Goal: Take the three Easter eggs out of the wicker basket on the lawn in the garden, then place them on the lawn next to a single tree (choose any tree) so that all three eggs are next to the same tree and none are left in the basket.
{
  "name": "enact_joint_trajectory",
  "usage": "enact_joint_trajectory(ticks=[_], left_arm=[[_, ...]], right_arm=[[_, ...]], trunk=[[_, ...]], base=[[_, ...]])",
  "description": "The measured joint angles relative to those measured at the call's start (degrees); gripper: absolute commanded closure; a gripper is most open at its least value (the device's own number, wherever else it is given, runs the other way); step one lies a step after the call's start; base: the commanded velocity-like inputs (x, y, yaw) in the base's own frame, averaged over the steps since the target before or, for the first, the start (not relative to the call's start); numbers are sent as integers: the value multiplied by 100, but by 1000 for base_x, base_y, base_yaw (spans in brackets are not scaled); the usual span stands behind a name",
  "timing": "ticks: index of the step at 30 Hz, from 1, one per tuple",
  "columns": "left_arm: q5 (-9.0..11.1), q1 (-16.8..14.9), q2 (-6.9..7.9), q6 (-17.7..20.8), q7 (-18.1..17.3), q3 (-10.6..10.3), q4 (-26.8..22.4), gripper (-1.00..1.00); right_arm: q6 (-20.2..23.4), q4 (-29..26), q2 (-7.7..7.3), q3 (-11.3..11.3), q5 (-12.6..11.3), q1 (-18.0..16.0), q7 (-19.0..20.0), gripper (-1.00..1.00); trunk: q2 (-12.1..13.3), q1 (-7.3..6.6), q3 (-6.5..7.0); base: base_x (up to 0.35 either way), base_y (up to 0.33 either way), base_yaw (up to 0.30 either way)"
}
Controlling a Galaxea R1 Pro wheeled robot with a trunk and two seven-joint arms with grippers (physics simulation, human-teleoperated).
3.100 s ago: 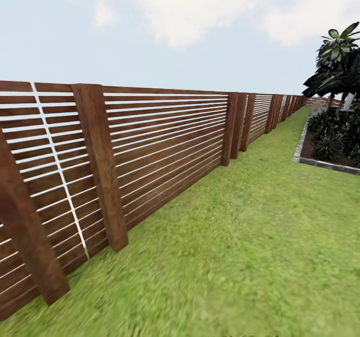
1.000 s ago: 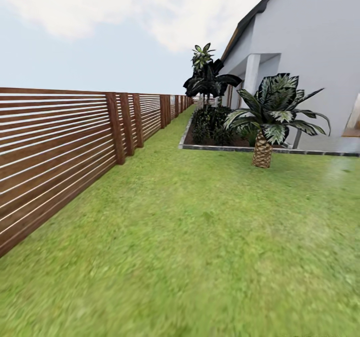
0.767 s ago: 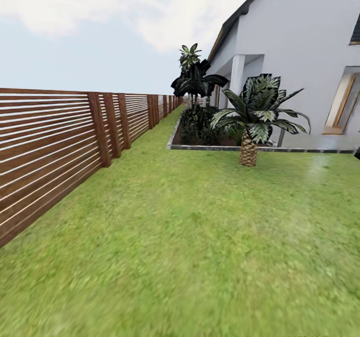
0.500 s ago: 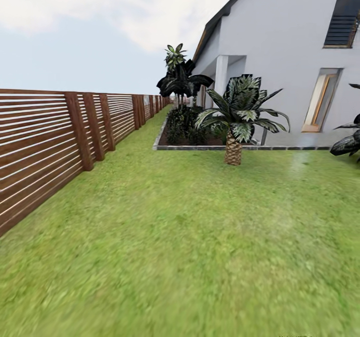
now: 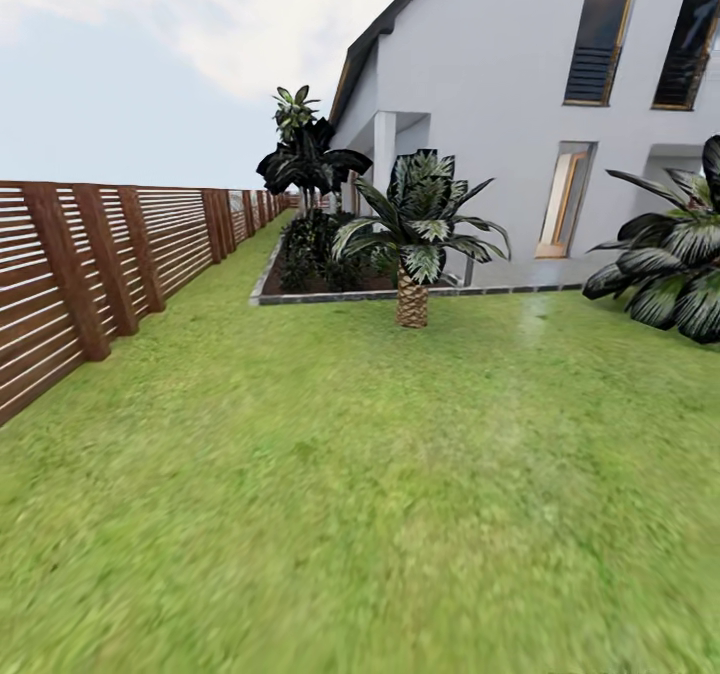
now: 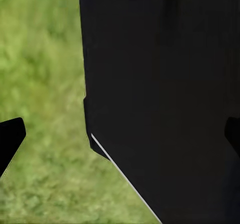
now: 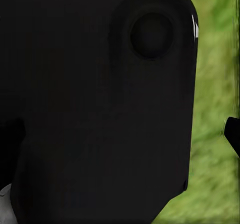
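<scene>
The lawn (image 5: 380, 494) spreads out wide in front of me in the head view. The Easter eggs and the wicker basket are out of view. In the left wrist view my left gripper (image 6: 120, 136) hangs open over grass, its dark fingertips (image 6: 10, 140) at the picture's two edges, with a black part of my own body (image 6: 165, 84) in between. My right gripper (image 7: 122, 134) also looks open, one fingertip (image 7: 233, 134) showing against grass beside my black body (image 7: 100, 104). Neither gripper holds anything.
A brown slatted fence (image 5: 90, 254) runs along the left of the lawn. A white house (image 5: 500, 104) stands ahead. A stone-edged bed of dark bushes (image 5: 320, 264), a short palm (image 5: 412, 234) and a dark-leaved plant (image 5: 670, 264) stand at the lawn's far side.
The whole head picture has swung to the right: the fence has slid off to the left, and the house, palm and right-hand plant have come into view. This is camera motion.
</scene>
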Motion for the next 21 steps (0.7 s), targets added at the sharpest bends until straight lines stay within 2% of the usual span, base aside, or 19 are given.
enact_joint_trajectory(ticks=[21], left_arm=[[0,0,0,0,0,0,-1,-100]], right_arm=[[-9,0,8,16,7,0,0,-100]], trunk=[[0,0,0]], base=[[166,-253,-298]])
